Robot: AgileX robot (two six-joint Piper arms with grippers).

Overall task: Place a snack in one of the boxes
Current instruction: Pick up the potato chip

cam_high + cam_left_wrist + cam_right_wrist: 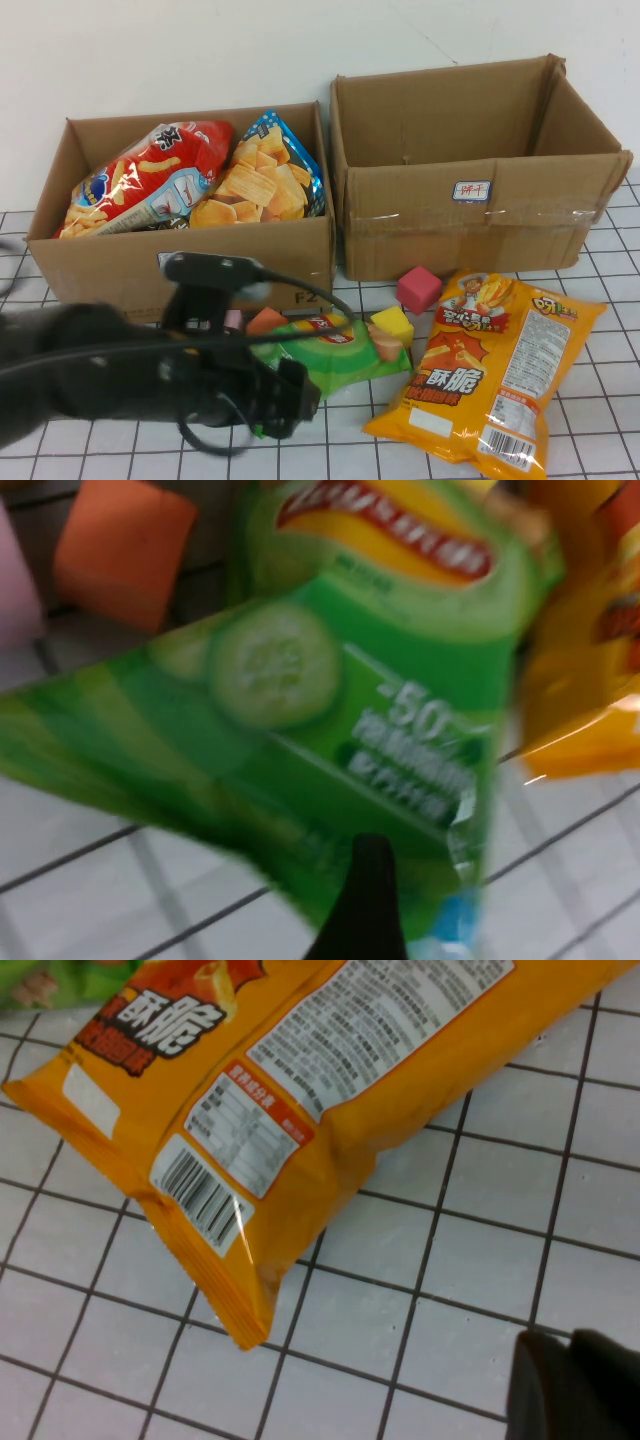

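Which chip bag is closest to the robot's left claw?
The green bag, the one with the cucumber slice. It lies right at the left gripper, whose finger reaches its edge. The orange bag lies farther right, by the right gripper.

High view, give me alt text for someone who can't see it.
The left gripper reaches a green chip bag lying on the tiled table before two cardboard boxes; the lower box holds two snack bags. An orange snack bag lies right; the right gripper is unseen.
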